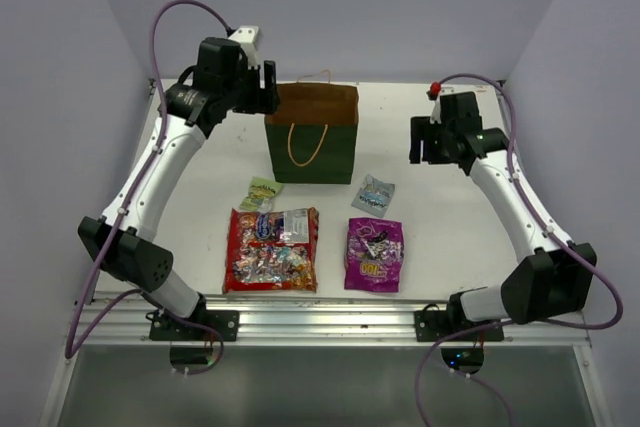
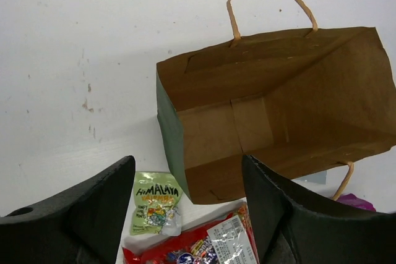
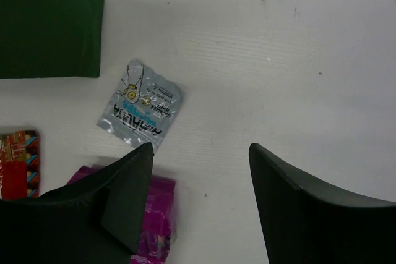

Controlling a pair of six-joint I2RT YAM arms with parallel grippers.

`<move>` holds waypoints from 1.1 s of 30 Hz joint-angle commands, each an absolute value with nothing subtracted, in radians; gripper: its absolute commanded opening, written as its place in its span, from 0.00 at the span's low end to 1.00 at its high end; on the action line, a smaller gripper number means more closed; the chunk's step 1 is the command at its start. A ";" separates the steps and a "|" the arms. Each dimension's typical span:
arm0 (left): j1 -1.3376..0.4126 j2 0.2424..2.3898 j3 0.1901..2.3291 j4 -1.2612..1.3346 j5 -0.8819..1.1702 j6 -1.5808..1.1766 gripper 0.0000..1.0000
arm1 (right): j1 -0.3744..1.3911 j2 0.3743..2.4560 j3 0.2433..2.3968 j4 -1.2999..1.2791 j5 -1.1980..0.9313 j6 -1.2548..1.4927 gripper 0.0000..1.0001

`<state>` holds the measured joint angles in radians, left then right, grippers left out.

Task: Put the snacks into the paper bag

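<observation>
Left gripper [image 2: 187, 164], right gripper [image 3: 201, 149] spread, empty; snacks [image 1: 271, 250] beside paper bag [image 1: 312, 137].
Risk: glossy packets slip; nudged bag tips over.

White table [image 1: 440, 209], small red knob [image 1: 435, 87] on right gripper.

The left wrist view's bottom edge cuts off the red candy bag [image 2: 180, 253].
</observation>
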<state>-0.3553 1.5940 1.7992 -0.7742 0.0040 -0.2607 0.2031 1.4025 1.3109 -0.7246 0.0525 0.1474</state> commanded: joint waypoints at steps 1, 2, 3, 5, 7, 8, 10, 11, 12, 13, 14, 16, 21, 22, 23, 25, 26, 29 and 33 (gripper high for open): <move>-0.344 1.583 1.778 -0.690 0.005 -0.226 0.72 | 0.215 1.319 1.258 -0.678 0.003 0.163 0.66; -0.341 1.582 1.761 -0.684 0.005 -0.224 0.70 | 0.219 1.298 1.206 -0.652 -0.023 0.167 0.65; -0.336 1.583 1.750 -0.669 0.008 -0.225 0.68 | 0.221 1.293 1.180 -0.643 -0.035 0.176 0.61; -0.328 1.583 1.724 -0.654 0.015 -0.229 0.66 | 0.229 1.284 1.111 -0.630 -0.054 0.187 0.58; -0.321 1.582 1.707 -0.631 0.028 -0.230 0.65 | 0.235 1.281 1.071 -0.621 -0.057 0.201 0.57; -0.319 1.583 1.695 -0.624 0.032 -0.232 0.63 | 0.242 1.275 1.034 -0.617 -0.061 0.204 0.56; -0.316 1.589 1.684 -0.605 0.037 -0.230 0.63 | 0.250 1.270 1.002 -0.603 -0.066 0.215 0.54; -0.314 1.591 1.678 -0.600 0.041 -0.229 0.62 | 0.258 1.269 0.973 -0.600 -0.075 0.216 0.54; -0.313 1.594 1.678 -0.595 0.047 -0.227 0.61 | 0.264 1.269 0.962 -0.597 -0.077 0.221 0.52; -0.311 1.600 1.677 -0.588 0.052 -0.226 0.61 | 0.268 1.269 0.953 -0.589 -0.077 0.225 0.52; -0.310 1.601 1.677 -0.583 0.057 -0.222 0.61 | 0.278 1.269 0.936 -0.586 -0.075 0.229 0.52; -0.308 1.608 1.677 -0.572 0.066 -0.218 0.59 | 0.290 1.267 0.924 -0.581 -0.066 0.245 0.52; -0.299 1.626 1.675 -0.558 0.090 -0.207 0.57 | 0.313 1.238 0.874 -0.586 -0.077 0.285 0.52; -0.298 1.629 1.674 -0.558 0.094 -0.206 0.56 | 0.321 1.226 0.864 -0.584 -0.077 0.288 0.53; -0.295 1.634 1.674 -0.558 0.098 -0.204 0.55 | 0.325 1.220 0.845 -0.581 -0.077 0.291 0.53; -0.291 1.644 1.674 -0.561 0.106 -0.202 0.54 | 0.336 1.215 0.831 -0.580 -0.081 0.307 0.53; -0.290 1.647 1.674 -0.563 0.106 -0.198 0.54 | 0.339 1.215 0.821 -0.581 -0.086 0.311 0.53; -0.285 1.655 1.672 -0.566 0.112 -0.187 0.51 | 0.360 1.215 0.795 -0.569 -0.117 0.328 0.53; -0.281 1.664 1.674 -0.565 0.123 -0.175 0.50 | 0.399 1.207 0.758 -0.565 -0.130 0.368 0.53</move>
